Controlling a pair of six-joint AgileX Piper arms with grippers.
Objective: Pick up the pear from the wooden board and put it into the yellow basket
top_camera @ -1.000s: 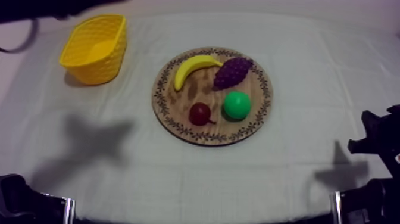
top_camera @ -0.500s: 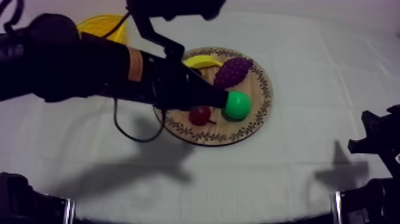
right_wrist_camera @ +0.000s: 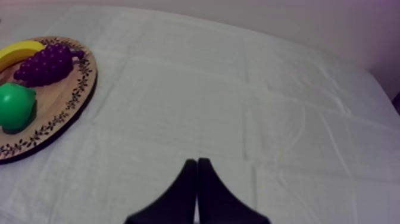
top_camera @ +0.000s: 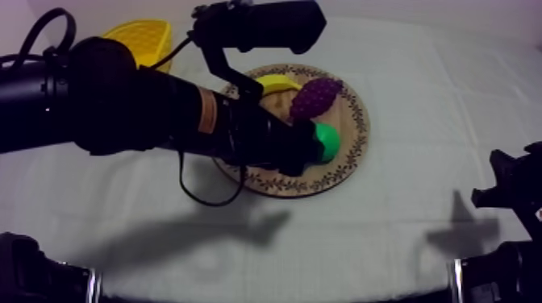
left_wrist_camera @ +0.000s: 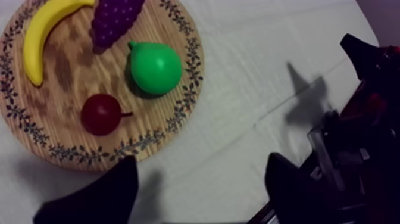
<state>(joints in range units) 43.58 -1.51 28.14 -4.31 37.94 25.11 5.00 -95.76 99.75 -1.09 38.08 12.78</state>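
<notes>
Yellow basket (top_camera: 145,36) mostly behind left arm (top_camera: 121,113)

The right tool (right_wrist_camera: 197,164) hangs over bare desk (right_wrist_camera: 238,107), its fingers pressed together in a narrow wedge. Well apart from it lies the board (right_wrist_camera: 71,104), carrying a pear (right_wrist_camera: 15,106), grapes (right_wrist_camera: 47,64) and a banana (right_wrist_camera: 21,50). The pear seems just clear of the grapes.

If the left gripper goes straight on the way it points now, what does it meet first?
Probably the cloth just beside the wooden board, not the pear: the open left gripper frames bare cloth. Depth is unclear.
</notes>
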